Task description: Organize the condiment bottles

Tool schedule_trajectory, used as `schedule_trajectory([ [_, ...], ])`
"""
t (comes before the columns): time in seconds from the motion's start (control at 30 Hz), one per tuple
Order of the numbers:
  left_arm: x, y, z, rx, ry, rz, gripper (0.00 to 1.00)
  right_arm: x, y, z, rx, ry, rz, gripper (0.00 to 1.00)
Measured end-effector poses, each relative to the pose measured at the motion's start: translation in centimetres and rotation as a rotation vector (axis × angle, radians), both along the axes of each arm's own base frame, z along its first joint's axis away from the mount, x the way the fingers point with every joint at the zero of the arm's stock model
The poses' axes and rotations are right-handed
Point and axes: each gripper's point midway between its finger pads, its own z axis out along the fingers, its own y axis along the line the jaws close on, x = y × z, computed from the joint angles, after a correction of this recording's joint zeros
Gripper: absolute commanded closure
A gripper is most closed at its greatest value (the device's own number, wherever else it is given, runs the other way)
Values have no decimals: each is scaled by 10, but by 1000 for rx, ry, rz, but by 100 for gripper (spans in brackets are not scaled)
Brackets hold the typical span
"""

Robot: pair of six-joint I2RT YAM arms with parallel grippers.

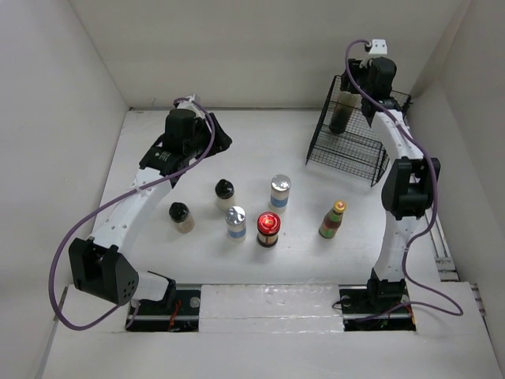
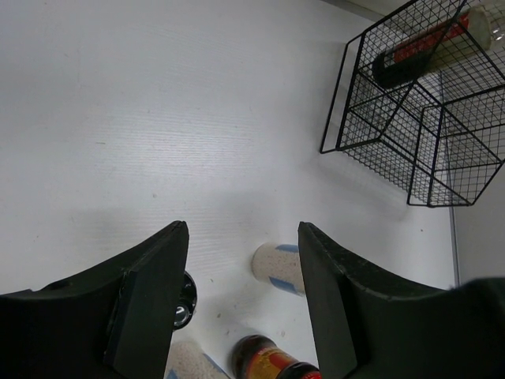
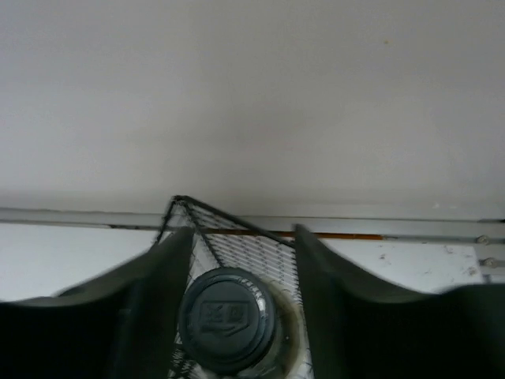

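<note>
Right jaws gape astride the dark bottle (image 3: 226,318); left jaws gape empty.

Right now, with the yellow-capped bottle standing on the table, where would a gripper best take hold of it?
The yellow-capped bottle stands upright with nothing touching it, and it narrows toward the cap. So probably come from straight above and close on the neck just under the cap.

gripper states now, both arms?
Left gripper: open, empty.
Right gripper: around cap of the tall dark bottle; grip cannot be told.
</note>
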Motion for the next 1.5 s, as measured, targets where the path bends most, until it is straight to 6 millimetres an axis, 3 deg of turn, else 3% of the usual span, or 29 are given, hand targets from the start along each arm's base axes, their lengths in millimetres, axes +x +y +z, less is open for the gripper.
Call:
schedule_trajectory([
  [0.07,0,0,0,0,-1,-2,42,-4,3,10,5,-15,4,20],
  [0.17,0,-1,0,-1,-1,-6,37,-11,7,31,8,-46,10,9],
  [0.3,-1,-1,2,-4,-4,-8,35,-21,12,71,10,-97,16,5],
  [0.37,-2,-1,3,-6,-7,-9,35,-33,15,91,11,-117,19,7],
  [0.43,-3,-2,5,-8,-12,-12,37,-52,18,112,9,-137,18,38],
  [0.5,-5,-3,8,-7,-19,-13,43,-81,24,127,14,-146,15,80],
  [0.53,-6,-4,9,-8,-22,-16,68,-98,28,134,24,-151,9,100],
  [0.57,-7,-5,11,-9,-27,-19,82,-117,34,139,31,-158,9,100],
  [0.63,-10,-7,14,-6,-38,-27,100,-162,52,137,47,-144,22,100],
  [0.73,-12,-10,17,-2,-49,-46,100,-236,85,113,53,-93,76,100],
  [0.77,-12,-11,16,-1,-49,-51,100,-258,94,103,52,-62,97,94],
  [0.83,-13,-12,16,-1,-49,-55,94,-294,99,81,69,-1,117,65],
  [0.87,-13,-12,17,-1,-51,-57,89,-311,94,67,73,44,106,37],
  [0.93,-13,-13,17,4,-54,-62,76,-343,78,40,81,135,72,22],
  [0.97,-13,-13,16,12,-57,-63,65,-359,73,29,85,179,57,17],
  [1.0,-13,-14,17,20,-61,-67,61,-374,70,20,90,219,55,9],
  [1.17,-8,-34,32,41,-99,-115,56,-414,78,-16,97,384,88,6],
  [1.43,-4,-45,28,39,-90,-153,56,-422,88,-93,-13,632,74,14],
  [1.5,-4,-46,28,36,-89,-159,56,-422,86,-102,-26,650,62,24],
])
